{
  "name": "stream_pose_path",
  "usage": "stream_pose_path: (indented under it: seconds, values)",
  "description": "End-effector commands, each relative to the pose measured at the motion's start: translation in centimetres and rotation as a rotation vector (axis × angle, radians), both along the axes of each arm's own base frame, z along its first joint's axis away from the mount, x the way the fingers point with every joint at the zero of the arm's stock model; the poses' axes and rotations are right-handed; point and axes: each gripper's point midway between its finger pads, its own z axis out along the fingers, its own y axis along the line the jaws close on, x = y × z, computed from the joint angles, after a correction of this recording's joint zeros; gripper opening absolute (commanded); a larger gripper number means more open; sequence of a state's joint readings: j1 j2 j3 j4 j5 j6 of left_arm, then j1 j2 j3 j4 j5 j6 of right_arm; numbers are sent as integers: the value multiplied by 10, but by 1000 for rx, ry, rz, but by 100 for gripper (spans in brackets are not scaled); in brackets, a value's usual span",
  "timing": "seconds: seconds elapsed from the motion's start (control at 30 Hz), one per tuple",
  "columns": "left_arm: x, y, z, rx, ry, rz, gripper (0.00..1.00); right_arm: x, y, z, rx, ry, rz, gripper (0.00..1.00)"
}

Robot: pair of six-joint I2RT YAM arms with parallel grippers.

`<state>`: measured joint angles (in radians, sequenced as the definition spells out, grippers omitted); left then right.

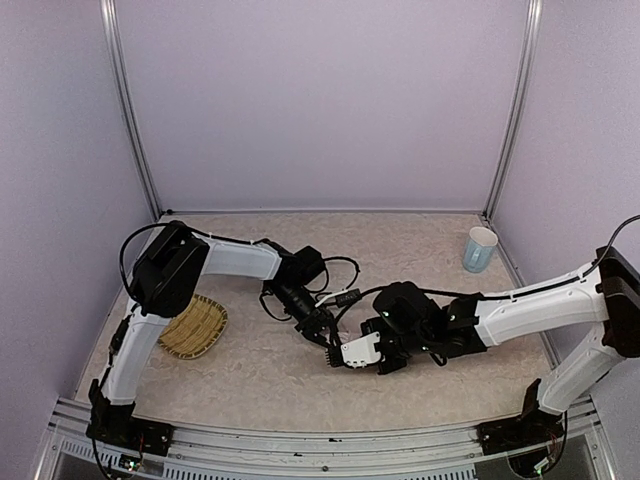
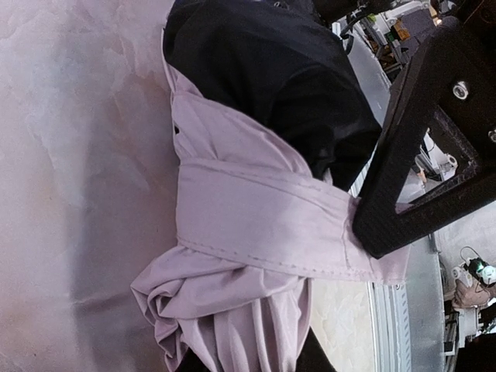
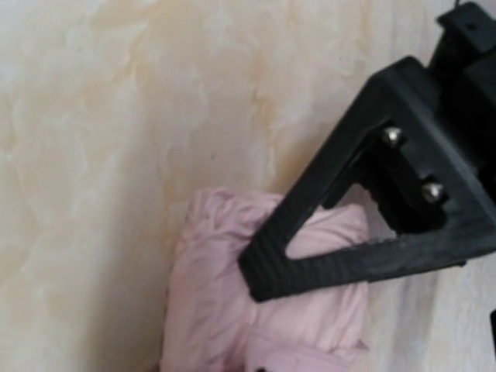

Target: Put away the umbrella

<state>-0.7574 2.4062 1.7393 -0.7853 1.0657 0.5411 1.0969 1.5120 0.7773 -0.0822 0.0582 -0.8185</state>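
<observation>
Beige and marbled, the table (image 1: 430,260) is crossed by both arms, whose tips meet near its middle, a little toward the near edge. The umbrella (image 2: 256,209) is found there, folded into a pink bundle with black lining (image 2: 271,70) showing at one end. From above it is almost wholly hidden under the two tips, so its long axis on the table cannot be read from that view. In the left wrist view the bundle runs along the finger (image 2: 418,155), and a pink strap (image 2: 263,225) is wrapped across it.

The coming move is judged to turn on that strap. Its loose end lies right at the tip of the left pincer (image 1: 318,332), so the left arm is better placed to fasten it. Only one finger of that pincer is shown, pressed on the strap end, but the pincer is most likely gripping it.

The right pincer (image 1: 345,355) is closed and laid over the pink end (image 3: 209,294) of the bundle. Whether any fabric is caught in it cannot be told.

A straw tray (image 1: 195,325) lies well apart to the left.
</observation>
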Motion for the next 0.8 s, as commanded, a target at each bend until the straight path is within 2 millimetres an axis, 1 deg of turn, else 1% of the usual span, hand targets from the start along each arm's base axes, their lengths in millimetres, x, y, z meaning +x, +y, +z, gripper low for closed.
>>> stream_pose_path:
  seconds: [0.0,0.1,0.2,0.27,0.37,0.43,0.6,0.67,0.77]
  values:
    - [41,41,-60,221,-66,107,0,-55,-8,-33,-136,109,182,0]
    - [41,44,-60,228,-69,98,0,-56,-20,-44,-192,105,163,0]
    - [38,46,-59,231,-69,85,0,-58,-34,-61,-270,107,145,0]
    - [38,46,-59,227,-67,81,0,-58,-38,-71,-300,103,142,0]
    - [36,46,-57,221,-67,72,0,-50,-42,-81,-332,79,96,0]
    - [34,47,-54,218,-70,57,0,-44,-53,-89,-374,47,70,0]
    - [26,49,-51,220,-78,24,0,-34,-70,-92,-419,-18,32,1]
    - [22,48,-51,212,-81,4,0,-27,-74,-92,-427,-45,9,3]
    - [18,46,-51,213,-82,-8,0,-24,-72,-91,-421,-56,-2,7]
